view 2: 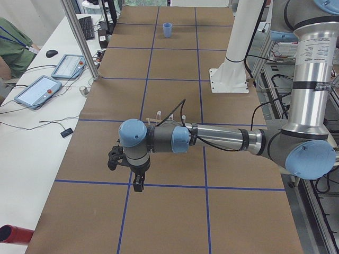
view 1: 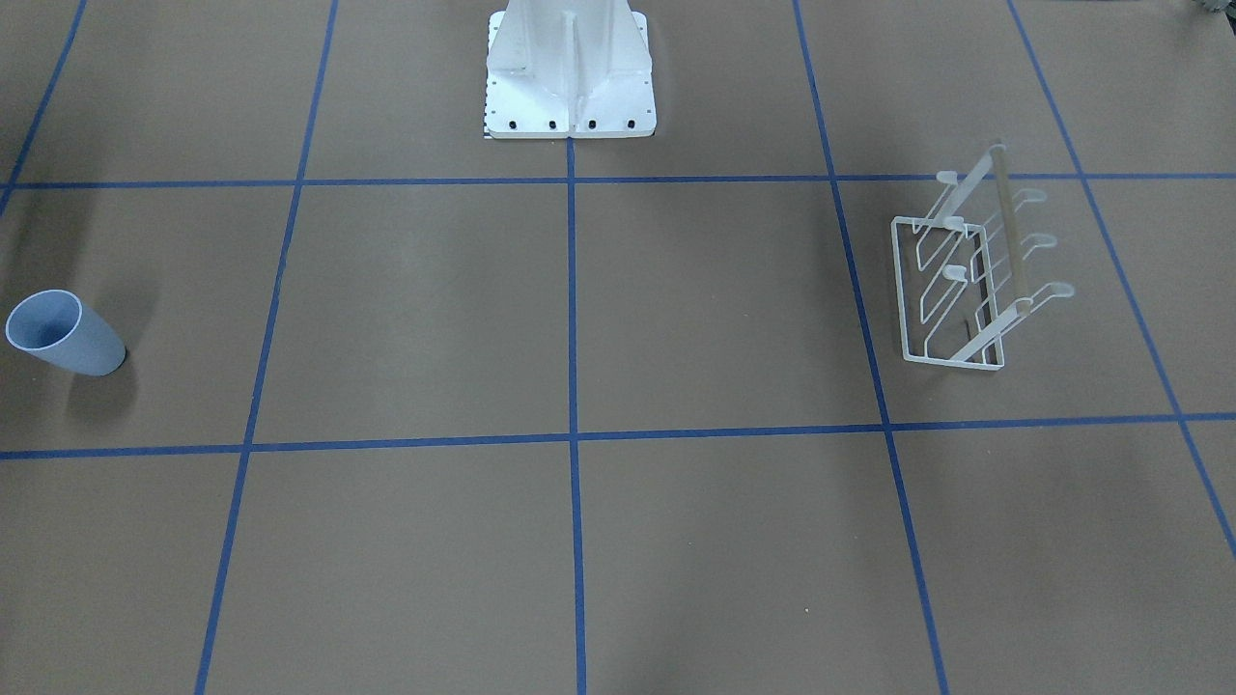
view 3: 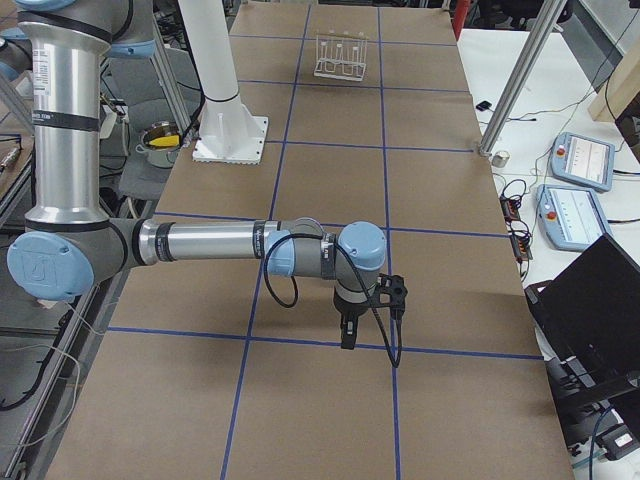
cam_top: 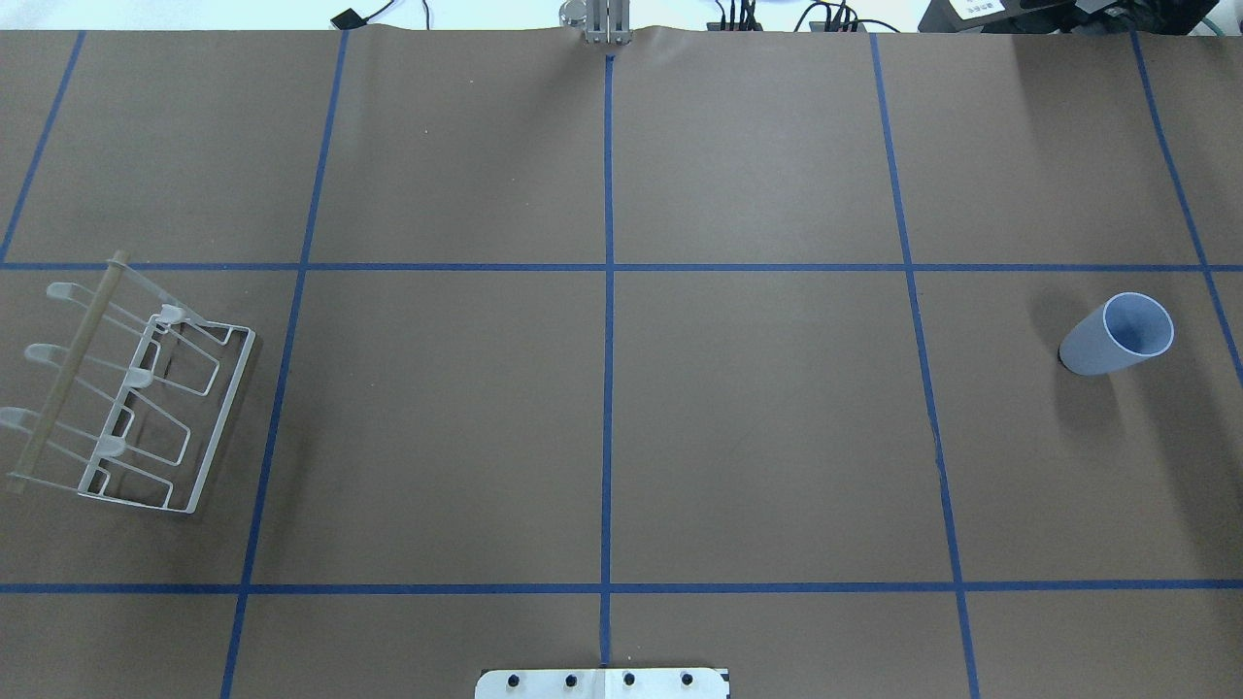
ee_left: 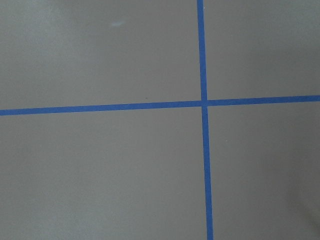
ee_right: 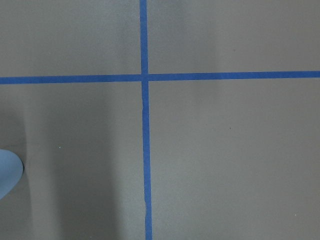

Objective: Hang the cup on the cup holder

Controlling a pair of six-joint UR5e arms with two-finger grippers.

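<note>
Progress: nothing done | cup (cam_top: 1117,335) upright, well apart from cup holder (cam_top: 136,398), prongs bare | left tool (view 2: 139,185), right tool (view 3: 347,340): opening cannot tell | you have grasp, carry, hang ahead.

cup holder (view 2: 170,115) — exterior left view: hidden behind the left arm (view 2: 222,138) except for three prong tips.
cup (view 2: 167,30) — same view: at the far end of the bench (view 2: 175,63), too small for detail.
pale blue patch (ee_right: 7,175) — right wrist view: cut by the left edge; identity cannot be told.
left fingers (view 2: 139,185) — small and dark; whether parted cannot be told.
right fingers (view 3: 347,335) — exterior right view: likewise cannot be told.
robot base (view 1: 570,68) — front-facing view: cut by the top edge.
operator (view 2: 10,45) — cut by the left edge; green clothing only.
red object (view 2: 11,234) — cut by the bottom-left corner; unidentified.
</note>
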